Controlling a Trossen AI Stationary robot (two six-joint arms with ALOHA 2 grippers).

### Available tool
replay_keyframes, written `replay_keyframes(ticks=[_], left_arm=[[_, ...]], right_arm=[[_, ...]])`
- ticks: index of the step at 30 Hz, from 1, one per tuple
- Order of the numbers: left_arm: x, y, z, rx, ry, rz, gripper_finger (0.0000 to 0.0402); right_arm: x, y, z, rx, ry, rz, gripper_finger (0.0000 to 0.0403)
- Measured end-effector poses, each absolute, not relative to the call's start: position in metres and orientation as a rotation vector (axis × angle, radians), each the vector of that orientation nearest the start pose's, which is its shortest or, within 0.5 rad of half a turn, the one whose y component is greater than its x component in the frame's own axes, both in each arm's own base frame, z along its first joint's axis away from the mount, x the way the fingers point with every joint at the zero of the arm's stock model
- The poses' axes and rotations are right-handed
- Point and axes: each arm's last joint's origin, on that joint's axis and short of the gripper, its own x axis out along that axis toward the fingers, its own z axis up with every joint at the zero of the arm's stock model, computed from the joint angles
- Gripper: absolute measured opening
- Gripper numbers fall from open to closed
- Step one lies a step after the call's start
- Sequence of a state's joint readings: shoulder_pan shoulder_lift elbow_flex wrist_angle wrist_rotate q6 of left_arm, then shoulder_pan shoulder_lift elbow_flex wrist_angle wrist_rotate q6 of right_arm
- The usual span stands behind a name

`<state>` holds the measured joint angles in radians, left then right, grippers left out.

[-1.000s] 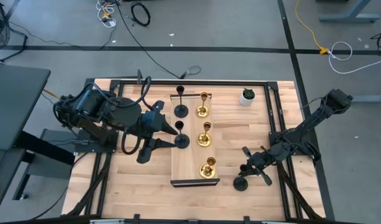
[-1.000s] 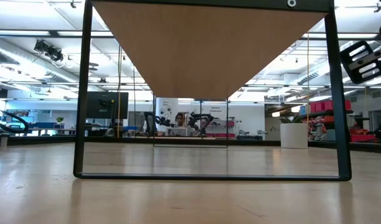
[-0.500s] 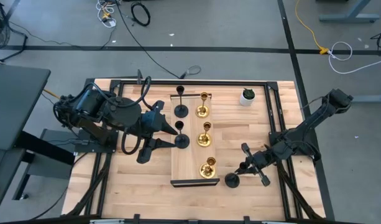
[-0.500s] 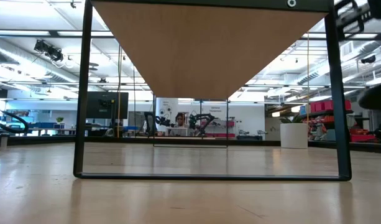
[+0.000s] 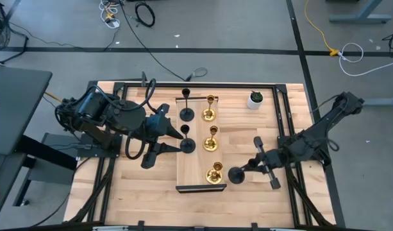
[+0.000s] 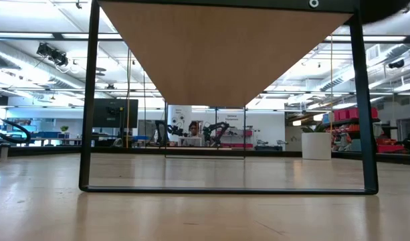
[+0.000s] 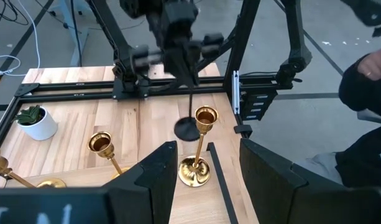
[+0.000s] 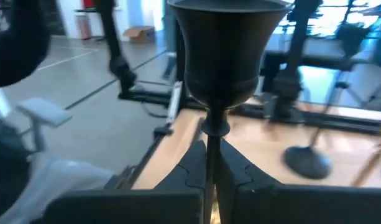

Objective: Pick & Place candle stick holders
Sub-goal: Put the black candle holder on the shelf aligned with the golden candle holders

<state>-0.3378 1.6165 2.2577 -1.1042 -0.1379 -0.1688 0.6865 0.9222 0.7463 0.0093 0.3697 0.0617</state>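
A wooden board with a black frame lies mid-table. On it two black candle stick holders and three gold ones stand on their round bases. My right gripper is shut on a third black holder, just right of the board's near end. My left gripper waits open at the board's left side, with nothing between its fingers. My right gripper pinches the black holder's thin stem between its two fingers, just below the cup. The fingers come about level from the table's right side and lie across the stem. The holder hangs clear of the table, cup up and base down.
A small white pot with a green plant stands at the table's far right. The black table frame runs along the edges. In the left wrist view a person's dark sleeve shows beyond the table.
My right gripper has risen with the black holder, lifting its base off the table, and carried it toward the table's left, up to the board's right edge. The wrist has rolled a little as it rose.
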Motion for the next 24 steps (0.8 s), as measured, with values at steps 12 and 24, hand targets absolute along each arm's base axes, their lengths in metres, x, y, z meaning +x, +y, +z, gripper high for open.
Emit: replay_keyframes(ticks=[12,24], left_arm=[[0.264,-0.089,0.519,-0.056,0.465,-0.158,0.0177],[0.266,-0.089,0.522,-0.065,0.43,-0.161,0.0177]], right_arm=[[0.156,0.103,0.405,-0.049,0.031,0.119,0.0005],[0.16,0.089,0.476,-0.081,-0.138,0.124,0.0005]])
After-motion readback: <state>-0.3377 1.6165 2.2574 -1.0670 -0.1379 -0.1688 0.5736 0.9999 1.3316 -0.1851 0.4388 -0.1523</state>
